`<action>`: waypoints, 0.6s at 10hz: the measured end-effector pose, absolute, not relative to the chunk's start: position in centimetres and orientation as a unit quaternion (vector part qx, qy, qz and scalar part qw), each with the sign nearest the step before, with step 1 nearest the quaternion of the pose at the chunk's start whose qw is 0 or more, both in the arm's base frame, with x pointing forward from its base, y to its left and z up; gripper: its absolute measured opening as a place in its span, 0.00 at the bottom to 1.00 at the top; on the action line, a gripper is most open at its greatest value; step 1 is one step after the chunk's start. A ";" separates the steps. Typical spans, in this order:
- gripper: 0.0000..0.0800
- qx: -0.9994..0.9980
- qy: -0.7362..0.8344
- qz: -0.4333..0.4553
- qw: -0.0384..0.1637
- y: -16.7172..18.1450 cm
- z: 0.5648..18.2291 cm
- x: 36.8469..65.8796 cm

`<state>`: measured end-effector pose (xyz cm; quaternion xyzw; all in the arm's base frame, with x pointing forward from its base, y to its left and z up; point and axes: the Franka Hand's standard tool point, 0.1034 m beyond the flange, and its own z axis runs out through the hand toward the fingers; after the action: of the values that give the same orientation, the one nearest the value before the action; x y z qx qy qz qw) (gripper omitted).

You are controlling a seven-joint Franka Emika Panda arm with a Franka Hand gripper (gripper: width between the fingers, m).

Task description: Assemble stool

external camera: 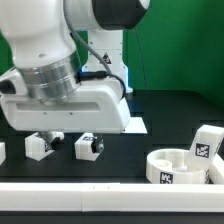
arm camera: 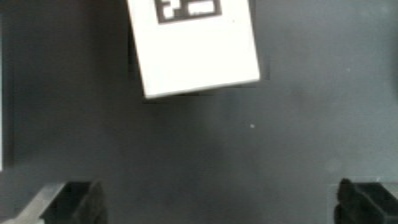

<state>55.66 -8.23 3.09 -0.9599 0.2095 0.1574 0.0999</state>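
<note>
My jaws stand wide apart with nothing between them: my gripper (arm camera: 217,205) hangs over the bare black table (arm camera: 214,140), and each dark fingertip (arm camera: 71,205) is clear of every part. Just ahead of them lies a leg block (arm camera: 196,50), flat on the table. In the exterior view, one small white tagged plastic leg block (external camera: 40,146) and a second leg block (external camera: 88,147) sit just below my white hand, while the round white ring-shaped plastic seat (external camera: 178,166) lies well apart at the exterior view's right, a third leg block (external camera: 207,143) leaning over its rim.
</note>
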 end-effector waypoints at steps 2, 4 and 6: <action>0.81 -0.944 0.204 0.229 0.124 -8.1 3.1 55.1; 0.81 -0.926 0.200 0.291 0.133 -7.2 2.7 53.6; 0.81 -0.897 0.208 0.366 0.137 -6.9 1.7 51.7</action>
<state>51.67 -6.85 1.73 -0.8968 0.2080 0.3656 0.1369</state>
